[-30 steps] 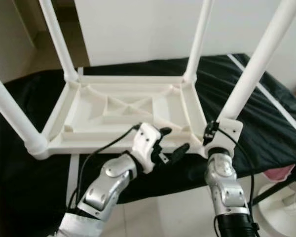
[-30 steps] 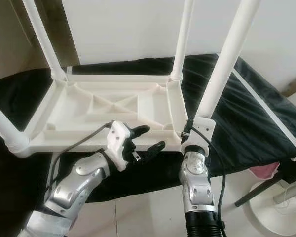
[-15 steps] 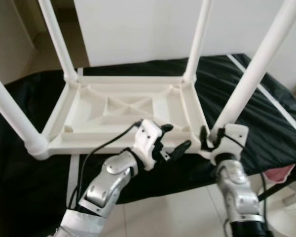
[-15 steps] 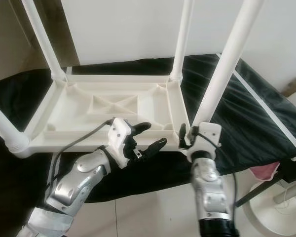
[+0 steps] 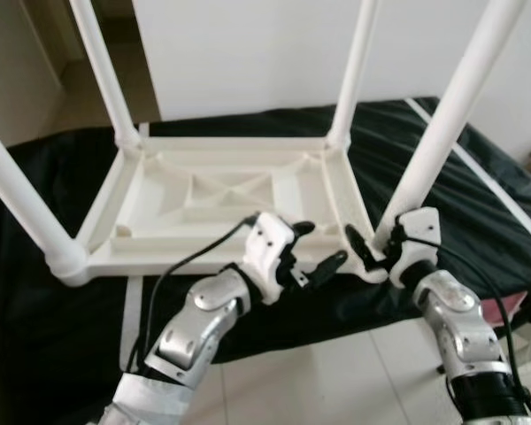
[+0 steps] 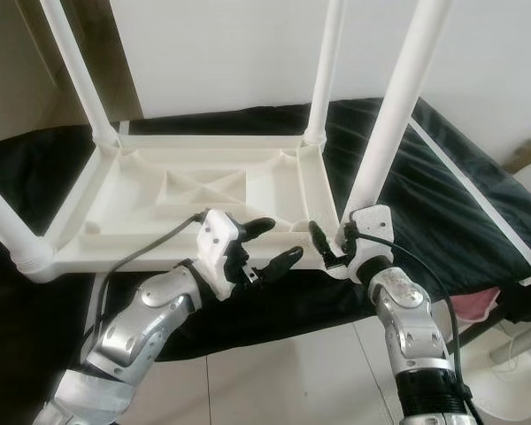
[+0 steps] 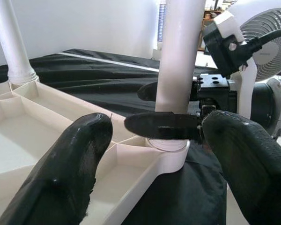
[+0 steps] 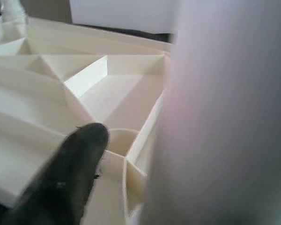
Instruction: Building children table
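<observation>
The white children's table (image 5: 159, 190) lies upside down on a black-covered surface (image 5: 478, 195), its four legs pointing up. My right gripper (image 5: 372, 244) is at the base of the near right leg (image 5: 442, 124), with a black finger on either side of it but not shut on it. In the left wrist view, one right finger (image 7: 161, 125) crosses the front of that leg (image 7: 178, 56). My left gripper (image 5: 321, 243) hovers open at the table's near rim, just left of that corner, holding nothing.
The other legs stand at the near left (image 5: 18, 195), far left (image 5: 102, 71) and far right (image 5: 354, 71). A white fan (image 7: 264, 28) stands on the tiled floor to my right. Something pink (image 5: 511, 305) lies below the black cover's edge.
My right wrist has swung round the near right leg to its right side, so the fingers now point left across its base. The left gripper edged slightly right.
</observation>
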